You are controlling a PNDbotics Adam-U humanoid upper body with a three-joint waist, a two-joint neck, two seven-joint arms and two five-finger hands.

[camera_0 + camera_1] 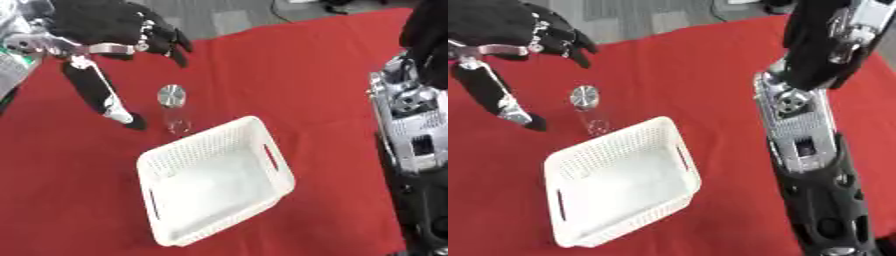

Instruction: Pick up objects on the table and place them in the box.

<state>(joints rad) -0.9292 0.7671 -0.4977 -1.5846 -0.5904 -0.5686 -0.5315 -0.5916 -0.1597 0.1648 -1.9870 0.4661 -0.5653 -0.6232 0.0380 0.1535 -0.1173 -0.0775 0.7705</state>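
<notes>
One hand only with fingers showing: left hand (105, 30), upper left of the frame, spread wide with thumb stretched downward, gripping nothing, poised above the red tablecloth (306, 75). Just right of the thumb tip, a clear bottle with a silver cap (173, 107), upright, near but apart from the far corner of the basket. Lower centre, a white perforated basket (262, 131), askew, seemingly empty. Far right, right arm (807, 130) raised along the edge; its fingers impossible to tell.
</notes>
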